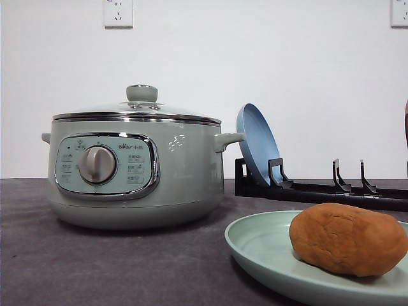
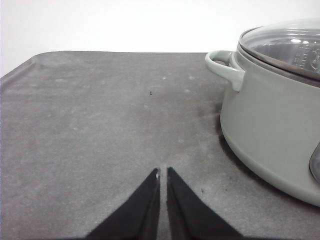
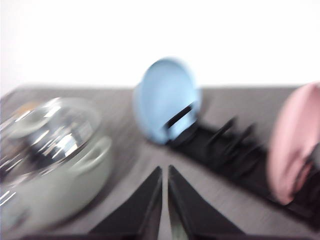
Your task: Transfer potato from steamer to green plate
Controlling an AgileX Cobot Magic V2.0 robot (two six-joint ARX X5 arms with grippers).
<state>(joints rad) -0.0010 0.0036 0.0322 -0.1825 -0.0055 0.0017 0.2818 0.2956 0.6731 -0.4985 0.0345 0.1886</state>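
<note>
Grey tabletop point(image 1: 95, 268), white wall point(image 1: 287, 64)

Right wrist view blurred; pink plate point(image 3: 292, 145) perhaps cropped.

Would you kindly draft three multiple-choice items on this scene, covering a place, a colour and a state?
1. Where does the potato lie?
A. in the steamer
B. on the green plate
C. on the black rack

2. What colour is the plate standing in the black rack?
A. blue
B. yellow
C. white

3. How is the steamer?
A. lid off
B. tipped over
C. lid on

Answers: 1 B, the potato rests on the green plate; 2 A, the blue plate stands on edge in the rack; 3 C, the glass lid sits on the rim.
</note>
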